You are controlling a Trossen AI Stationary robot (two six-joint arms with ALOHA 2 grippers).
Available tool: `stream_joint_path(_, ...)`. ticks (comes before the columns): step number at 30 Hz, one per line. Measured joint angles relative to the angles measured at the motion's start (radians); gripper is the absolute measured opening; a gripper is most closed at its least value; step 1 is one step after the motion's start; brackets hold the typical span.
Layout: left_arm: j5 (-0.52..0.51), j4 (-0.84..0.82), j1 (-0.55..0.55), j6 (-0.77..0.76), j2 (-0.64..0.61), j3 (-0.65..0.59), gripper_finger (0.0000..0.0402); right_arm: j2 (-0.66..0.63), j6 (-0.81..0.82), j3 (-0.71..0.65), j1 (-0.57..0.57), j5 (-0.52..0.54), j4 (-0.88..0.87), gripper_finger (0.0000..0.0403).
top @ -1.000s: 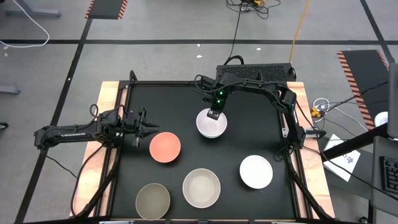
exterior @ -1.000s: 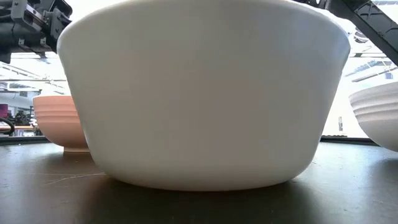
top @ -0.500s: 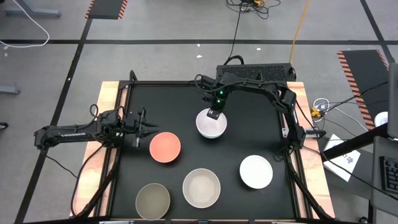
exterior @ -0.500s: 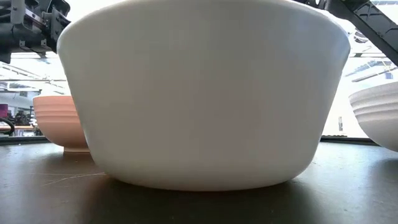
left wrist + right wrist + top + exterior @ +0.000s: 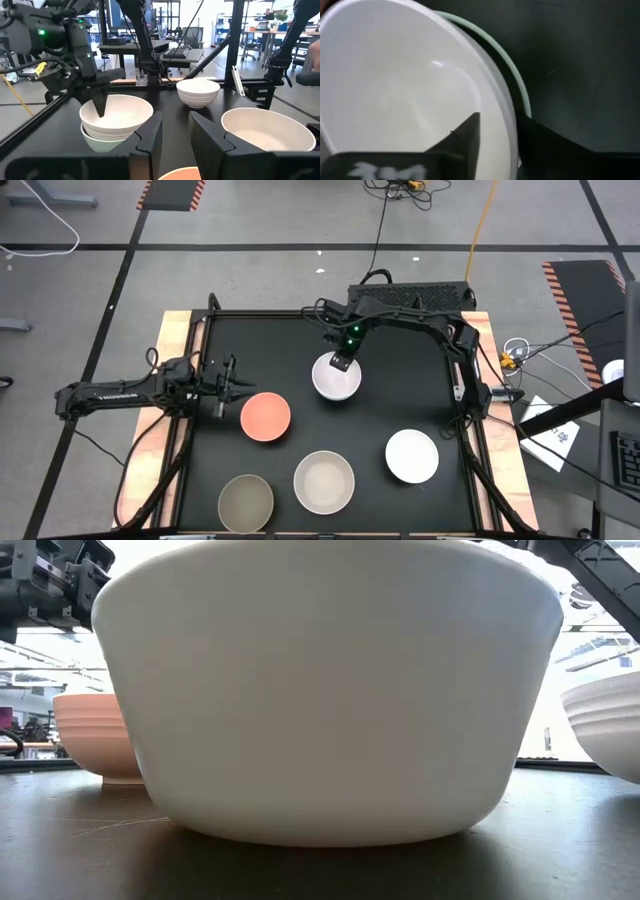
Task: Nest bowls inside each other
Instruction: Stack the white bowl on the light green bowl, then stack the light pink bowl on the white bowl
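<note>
While the right gripper (image 5: 341, 364) straddles the far rim of the white bowl (image 5: 337, 379) — one finger inside, one outside, jaws parted around the wall — that bowl sits tilted in the mint green bowl (image 5: 97, 143), far-centre on the counter (image 5: 420, 350). Best to level it and lower it before moving away, I judge. The left gripper (image 5: 237, 389) waits just left of the salmon pink bowl (image 5: 265, 416), jaws slightly parted, holding nothing. The black counter also carries cream (image 5: 323, 481), olive-grey (image 5: 246, 501) and white (image 5: 412, 456) bowls — desks and monitors stand beyond
</note>
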Motion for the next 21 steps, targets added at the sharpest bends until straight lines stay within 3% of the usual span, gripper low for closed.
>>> stream_joint_path(9,0.0,0.014,0.0,0.014,0.0,0.0,0.0097,-0.098,-0.034,0.0,-0.009,0.001,0.03,0.0197)
stream_joint_path(16,0.0,0.019,0.0,0.035,0.0,0.0,0.0097,-0.189,-0.041,-0.003,-0.033,0.003,0.038,0.0207)
stream_joint_path(21,0.0,-0.047,0.0,0.058,0.0,0.0,0.0097,-0.231,0.028,-0.034,0.022,0.002,0.025,0.0204)
